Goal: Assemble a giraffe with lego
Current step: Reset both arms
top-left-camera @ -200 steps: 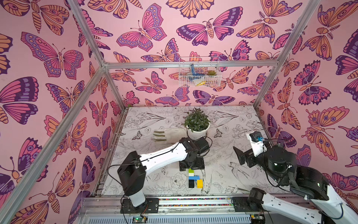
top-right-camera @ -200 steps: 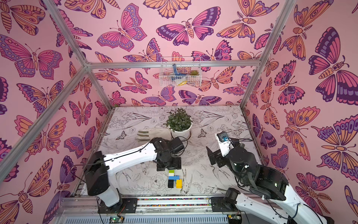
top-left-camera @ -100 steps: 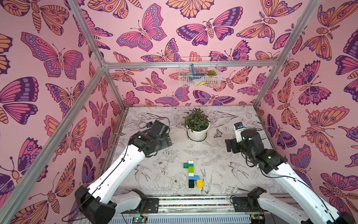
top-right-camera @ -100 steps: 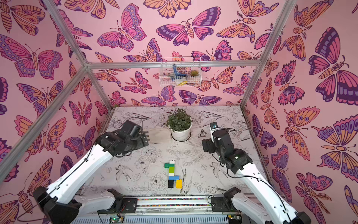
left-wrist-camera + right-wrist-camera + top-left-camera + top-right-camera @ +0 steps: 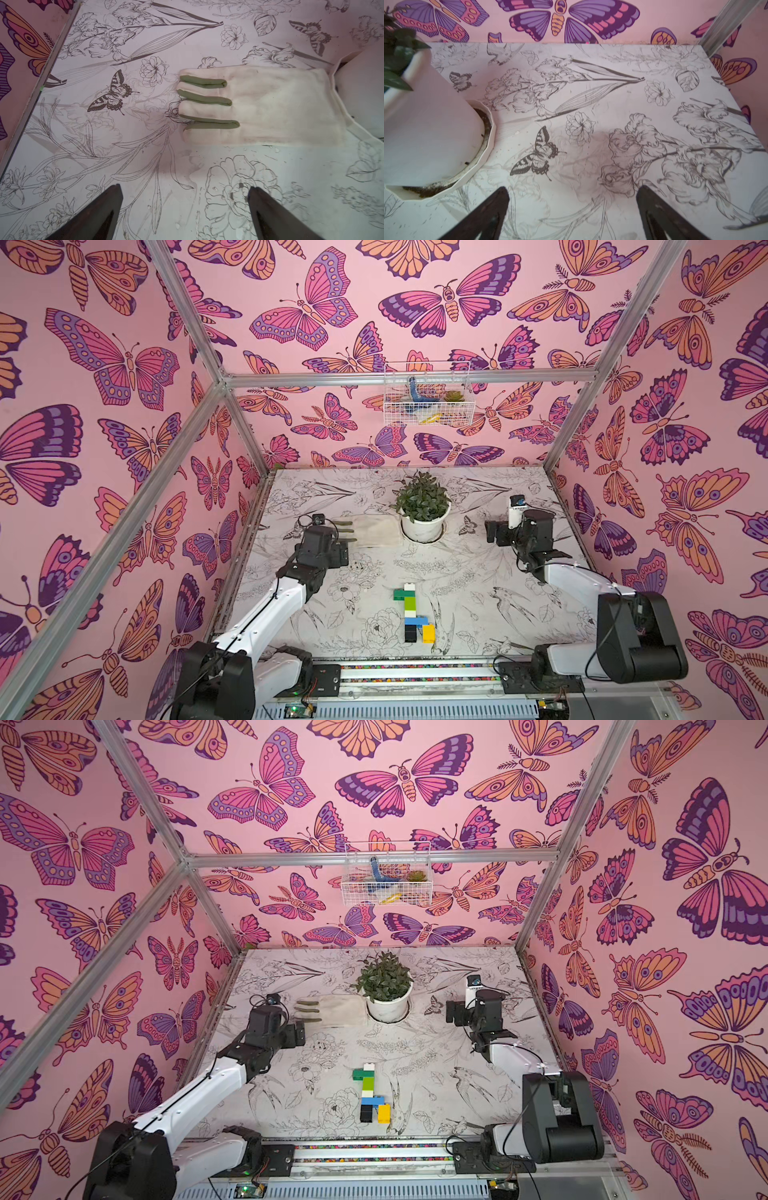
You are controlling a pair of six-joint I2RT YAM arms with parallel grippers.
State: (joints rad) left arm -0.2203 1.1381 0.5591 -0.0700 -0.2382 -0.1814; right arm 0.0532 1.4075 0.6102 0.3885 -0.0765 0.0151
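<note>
Reference: in both top views, 12 o'clock points to the back wall.

1. The white tabletop printed with line-drawn flowers (image 5: pixel 469 568) fills the cell floor.
2. The white-and-black left arm (image 5: pixel 270 610) reaches from the 7 o'clock corner. The left gripper (image 5: pixel 184 188) has its dark jaws spread wide with nothing between them. It sits over bare tabletop, just beside the glove's fingertips.
3. The white-and-black right arm (image 5: pixel 577 578) reaches from the 5 o'clock corner. The right gripper (image 5: pixel 573 188) also has its jaws spread wide and empty. It sits at 3 o'clock of the pot, apart from it.
4. The white wire basket (image 5: pixel 428 416) hangs on the back wall at 12 o'clock and holds small items too small to identify.
5. The green leafy plant in a round white pot (image 5: pixel 424 524) stands on a saucer at 12 o'clock of the table centre.
6. The cream fabric glove with green strips between its fingers (image 5: pixel 376 531) lies flat at 9 o'clock of the pot. Its cuff is just beside the saucer.
7. The giraffe (image 5: pixel 411 610), a slim brick figure, lies flat at 6 o'clock of the table centre, well apart from both grippers. Its white top and dark green head point to 12 o'clock. The lime neck and blue body follow, with the black and yellow legs at 6 o'clock.
</note>
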